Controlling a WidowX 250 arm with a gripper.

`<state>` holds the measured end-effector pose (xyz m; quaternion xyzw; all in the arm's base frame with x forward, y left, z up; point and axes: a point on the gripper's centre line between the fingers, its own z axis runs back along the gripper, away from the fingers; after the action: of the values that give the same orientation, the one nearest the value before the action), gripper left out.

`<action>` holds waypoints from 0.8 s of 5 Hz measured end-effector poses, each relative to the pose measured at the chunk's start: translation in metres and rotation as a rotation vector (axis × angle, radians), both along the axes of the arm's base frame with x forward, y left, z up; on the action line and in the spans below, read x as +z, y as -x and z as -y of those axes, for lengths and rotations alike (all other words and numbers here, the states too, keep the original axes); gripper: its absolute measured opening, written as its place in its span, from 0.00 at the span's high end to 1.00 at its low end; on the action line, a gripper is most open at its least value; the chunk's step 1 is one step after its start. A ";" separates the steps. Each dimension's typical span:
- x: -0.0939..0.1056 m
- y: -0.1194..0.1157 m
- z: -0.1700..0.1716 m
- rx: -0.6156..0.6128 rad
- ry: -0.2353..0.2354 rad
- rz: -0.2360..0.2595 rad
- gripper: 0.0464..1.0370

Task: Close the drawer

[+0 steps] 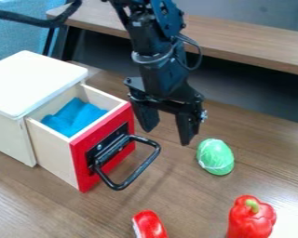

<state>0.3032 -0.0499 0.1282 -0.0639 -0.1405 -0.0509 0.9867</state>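
Fingers [187,128]: one pair, black, parted, nothing between; just beyond the red front [80,167], by its end toward the counter's far edge [257,108]. Handle [146,163]: black, projecting, nearer the camera than the fingers. Drawer [51,151]: one, part open on the counter, sliding axis running back into the white box [27,83]. Closing push, as judged: against the front, boxward.

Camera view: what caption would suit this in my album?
Fingers apart, a black robot gripper hangs near an open, red-fronted drawer with blue cloth inside.
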 end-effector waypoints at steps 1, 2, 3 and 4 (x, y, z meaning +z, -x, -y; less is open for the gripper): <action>-0.002 -0.003 -0.002 0.035 -0.011 -0.046 0.04; -0.008 -0.012 -0.004 0.042 -0.079 -0.114 0.04; -0.010 -0.012 -0.011 0.019 -0.108 -0.119 0.04; -0.019 -0.017 -0.023 0.040 -0.136 -0.123 0.04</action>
<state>0.3202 -0.0267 0.1096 0.0032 -0.0769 -0.0365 0.9964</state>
